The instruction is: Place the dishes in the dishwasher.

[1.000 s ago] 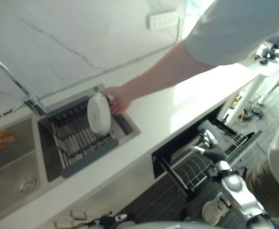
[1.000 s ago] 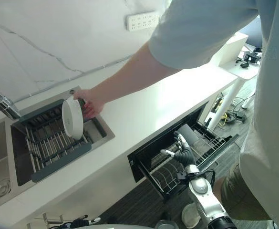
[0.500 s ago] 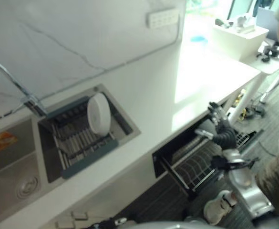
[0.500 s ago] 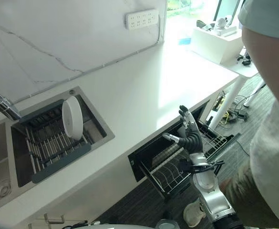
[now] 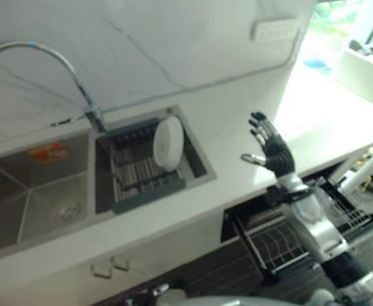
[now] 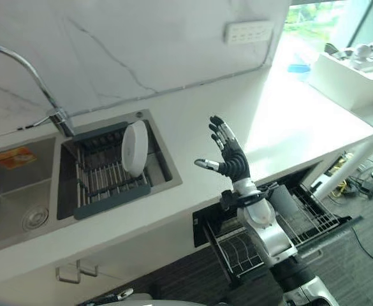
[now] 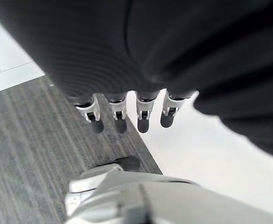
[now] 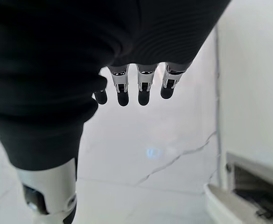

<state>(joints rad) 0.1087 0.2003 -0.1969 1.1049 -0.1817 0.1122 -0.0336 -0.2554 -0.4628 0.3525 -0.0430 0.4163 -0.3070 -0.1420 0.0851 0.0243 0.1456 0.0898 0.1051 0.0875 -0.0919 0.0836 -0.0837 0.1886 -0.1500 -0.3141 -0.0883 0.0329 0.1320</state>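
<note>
To the left of the right hand [image 6: 227, 159], well apart from it, a white plate [image 6: 134, 148] stands on edge in the grey rack [image 6: 109, 175] in the sink [image 6: 20, 191]. A second ago a person was setting it there; the person has gone and the hand has risen from the dishwasher drawer [image 6: 282, 226], now below it, fingers spread, empty, so the pick-up looks next. The left wrist view adds the left hand [image 7: 127, 112], straight-fingered, holding nothing, over carpet
</note>
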